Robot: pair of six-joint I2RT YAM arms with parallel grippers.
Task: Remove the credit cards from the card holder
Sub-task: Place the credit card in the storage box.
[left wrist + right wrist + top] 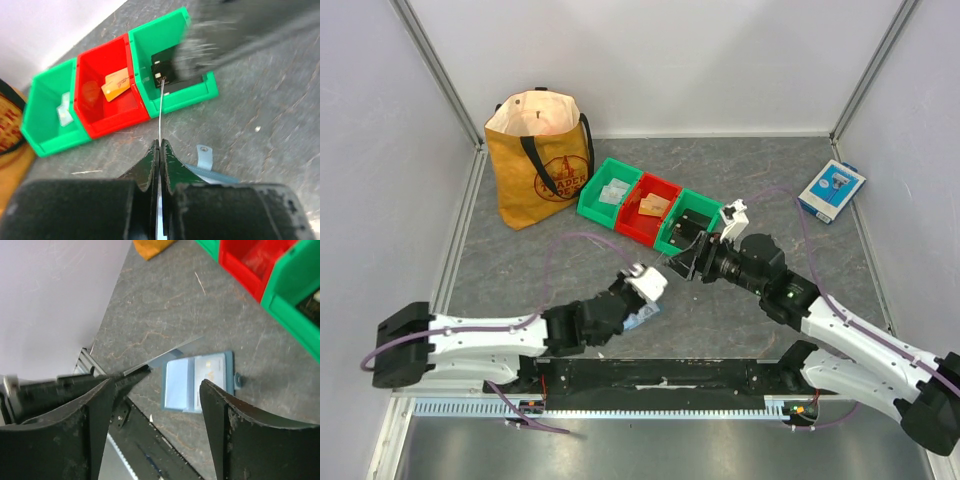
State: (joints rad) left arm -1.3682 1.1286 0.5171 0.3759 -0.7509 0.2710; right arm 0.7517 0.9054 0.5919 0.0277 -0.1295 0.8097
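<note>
L gripper [159,150] pinches one thin pale credit card [160,112] edge-on; R gripper [156,385] stands wide-jawed, empty. We see the dusty-blue bifold card holder [197,382] open flat on the grey table [150,315], just below both.

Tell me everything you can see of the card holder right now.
The card holder is a small dusty-blue bifold of soft-looking material, lying open and flat on the grey table. One half shows a paler blue pocket. The other has a pale card tucked in it. A little snap tab sticks out from one edge. The left gripper, with its pinched card, is close by. Neither gripper holds the card holder.
</note>
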